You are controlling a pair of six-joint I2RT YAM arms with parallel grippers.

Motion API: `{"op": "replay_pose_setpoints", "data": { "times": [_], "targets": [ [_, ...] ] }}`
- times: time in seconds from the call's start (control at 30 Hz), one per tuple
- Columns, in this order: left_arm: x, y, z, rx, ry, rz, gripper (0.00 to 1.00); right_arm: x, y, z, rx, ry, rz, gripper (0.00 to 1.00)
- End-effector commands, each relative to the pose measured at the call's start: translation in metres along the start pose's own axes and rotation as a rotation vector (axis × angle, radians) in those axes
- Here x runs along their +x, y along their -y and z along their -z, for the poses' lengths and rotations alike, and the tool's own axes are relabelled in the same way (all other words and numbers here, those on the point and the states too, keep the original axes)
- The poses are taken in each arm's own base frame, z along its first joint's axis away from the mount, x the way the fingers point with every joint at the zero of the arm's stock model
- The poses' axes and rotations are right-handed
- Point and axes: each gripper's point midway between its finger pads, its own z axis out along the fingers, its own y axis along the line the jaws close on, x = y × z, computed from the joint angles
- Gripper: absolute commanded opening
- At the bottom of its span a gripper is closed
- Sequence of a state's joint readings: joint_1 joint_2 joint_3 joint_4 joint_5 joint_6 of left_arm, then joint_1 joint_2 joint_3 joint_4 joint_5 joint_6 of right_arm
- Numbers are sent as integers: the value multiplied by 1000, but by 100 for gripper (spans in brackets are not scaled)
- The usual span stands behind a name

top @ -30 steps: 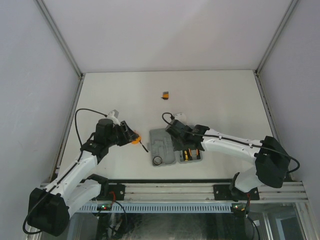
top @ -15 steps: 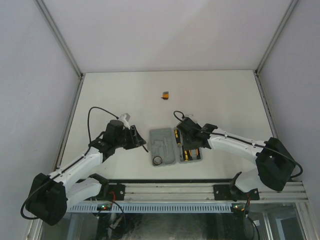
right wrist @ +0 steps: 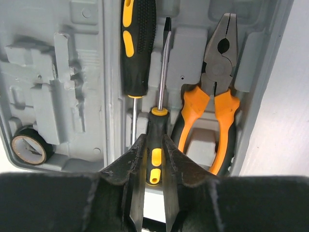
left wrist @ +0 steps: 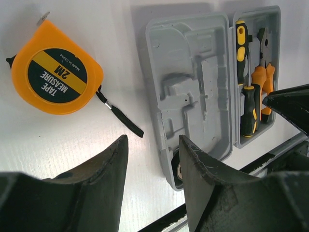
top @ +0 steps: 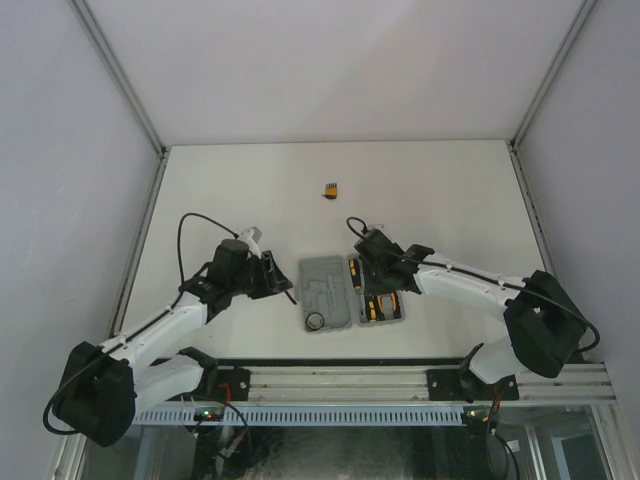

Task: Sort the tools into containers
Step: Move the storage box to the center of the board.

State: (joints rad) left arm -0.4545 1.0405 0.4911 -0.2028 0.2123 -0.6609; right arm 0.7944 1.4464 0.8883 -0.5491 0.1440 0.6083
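White table (top: 250, 190), grey case (top: 322, 280), tape measure (left wrist: 55, 67), block (top: 330, 187)

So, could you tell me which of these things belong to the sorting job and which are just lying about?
For the job: case, screwdriver, second screwdriver, pliers, tape measure, tape roll, small orange block.
Just lying about: nothing loose that I can see; only the metal rail, a fixture.

From high up at the near side, one camera looks down over the whole surface (top: 430, 200). Each wrist camera hangs close, facing down; both share the open grey case (left wrist: 193, 87).
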Motion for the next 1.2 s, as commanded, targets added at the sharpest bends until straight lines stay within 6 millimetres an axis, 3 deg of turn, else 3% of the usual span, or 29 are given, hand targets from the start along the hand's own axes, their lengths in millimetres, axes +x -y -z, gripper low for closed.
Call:
{"op": "replay_pose_setpoints", "data": {
  "times": [0.0, 0.4, 0.87, 1.17],
  "targets": [
    [-19, 16, 2, 43, 50, -43, 50, -9, -4, -5, -21, 23, 10, 16],
    [-17, 15, 2, 39, 45, -46, 49, -3, -1, -16, -10, -15, 15, 13],
    [-16, 14, 2, 42, 47, -43, 49, 17, 8, -27, 34, -100, 29, 12],
    [-15, 12, 2, 40, 60, -35, 45, 54, 13, -33, 36, -276, 50, 2]
  ]
}}
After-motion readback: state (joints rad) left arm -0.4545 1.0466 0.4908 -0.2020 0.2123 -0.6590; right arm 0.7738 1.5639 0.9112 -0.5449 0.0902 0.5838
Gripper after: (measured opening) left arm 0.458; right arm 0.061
